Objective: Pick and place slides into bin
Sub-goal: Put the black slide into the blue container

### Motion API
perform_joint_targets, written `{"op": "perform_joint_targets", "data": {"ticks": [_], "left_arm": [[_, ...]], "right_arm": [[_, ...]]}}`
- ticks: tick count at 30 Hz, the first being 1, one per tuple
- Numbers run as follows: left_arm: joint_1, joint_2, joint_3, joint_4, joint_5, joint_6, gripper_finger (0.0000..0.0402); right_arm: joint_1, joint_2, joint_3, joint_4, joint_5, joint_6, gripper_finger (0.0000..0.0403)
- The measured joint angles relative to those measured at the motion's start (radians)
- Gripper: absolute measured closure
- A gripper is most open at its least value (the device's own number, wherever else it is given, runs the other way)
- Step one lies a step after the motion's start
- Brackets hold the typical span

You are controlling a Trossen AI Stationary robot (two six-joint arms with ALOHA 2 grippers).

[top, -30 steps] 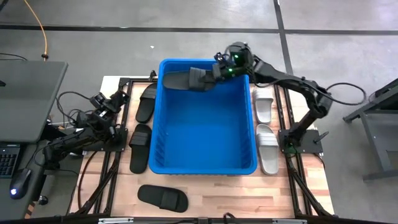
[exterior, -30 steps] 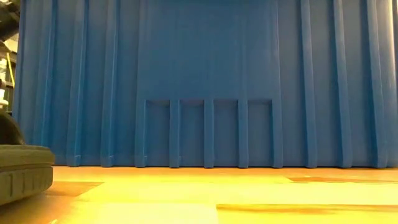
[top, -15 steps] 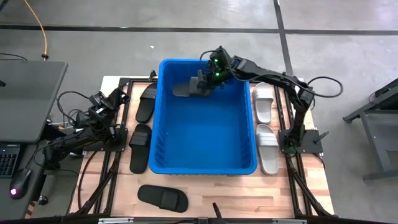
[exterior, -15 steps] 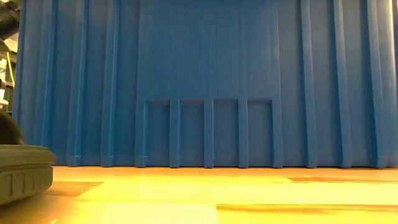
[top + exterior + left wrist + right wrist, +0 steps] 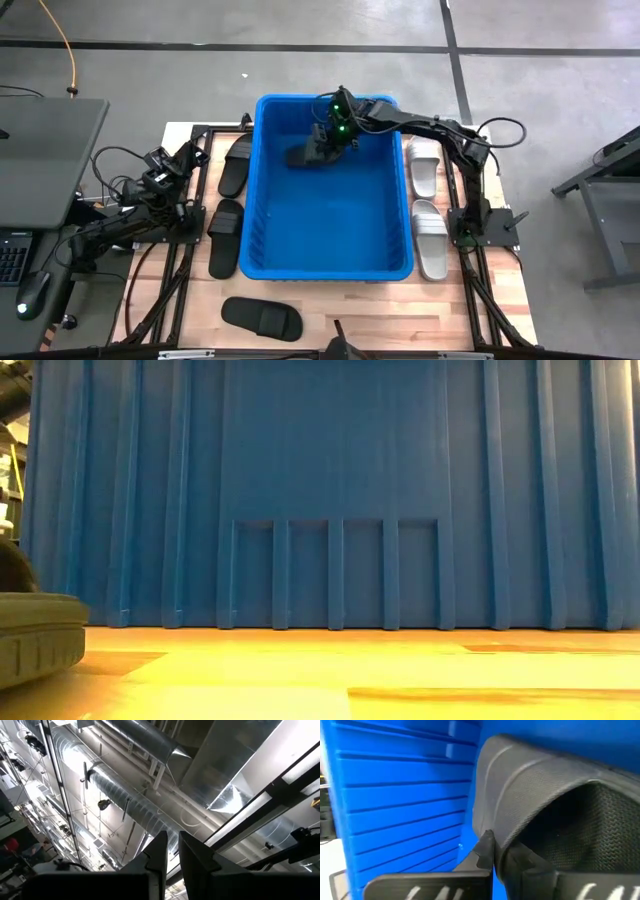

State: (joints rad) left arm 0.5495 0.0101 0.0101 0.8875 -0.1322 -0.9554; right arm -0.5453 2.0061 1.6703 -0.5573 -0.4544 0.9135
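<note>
The blue bin stands mid-table; its near wall fills the low view. My right gripper reaches into the bin's far part and is shut on a black slide. The slide's wide strap fills the right wrist view. My left gripper waits at the table's left edge, pointing up at the ceiling with its fingers together. Black slides lie sole-down left of the bin and at the near edge. Two white slides lie right of it. My right gripper pinches the edge of the black slide's strap between its two fingers, one finger on the strap's outside and the other under it. The fingers come slanting down from the table's far right. The slide hangs inside the bin, tilted.
The arm frames stand on the wooden tabletop on both sides of the bin. A grey desk and cables lie beyond the table's left edge. A black slide's sole edge shows at the left in the low view.
My right gripper has carried the black slide from high over the bin's far part down into the bin, and a little toward the table's near side. The slide has tipped, and it looks shorter from above than before.
</note>
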Motion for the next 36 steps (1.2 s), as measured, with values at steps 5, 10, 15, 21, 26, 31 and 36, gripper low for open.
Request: {"op": "perform_joint_targets", "data": {"ticks": [5,10,15,21,26,31,36], "left_arm": [[0.000,0.000,0.000,0.000,0.005,-0.001,0.0364],[0.000,0.000,0.000,0.000,0.008,-0.001,0.0364],[0.000,0.000,0.000,0.000,0.011,-0.001,0.0364],[0.000,0.000,0.000,-0.009,0.011,-0.001,0.0364],[0.000,0.000,0.000,-0.008,0.016,-0.022,0.0364],[0.000,0.000,0.000,-0.008,0.018,-0.022,0.0364],[0.000,0.000,0.000,-0.008,0.038,-0.022,0.0364]], "right_arm": [[-0.015,0.034,0.000,-0.007,-0.011,-0.029,0.0403],[-0.036,0.052,0.000,-0.009,0.016,-0.035,0.0403],[-0.062,0.053,0.000,-0.006,0.052,-0.044,0.0403],[-0.093,0.063,0.000,-0.015,0.051,-0.063,0.0403],[-0.106,0.116,0.000,-0.049,-0.035,-0.085,0.0403],[-0.090,0.154,0.000,-0.046,-0.023,-0.104,0.0403],[-0.089,0.155,0.001,-0.044,0.034,-0.114,0.0403]]}}
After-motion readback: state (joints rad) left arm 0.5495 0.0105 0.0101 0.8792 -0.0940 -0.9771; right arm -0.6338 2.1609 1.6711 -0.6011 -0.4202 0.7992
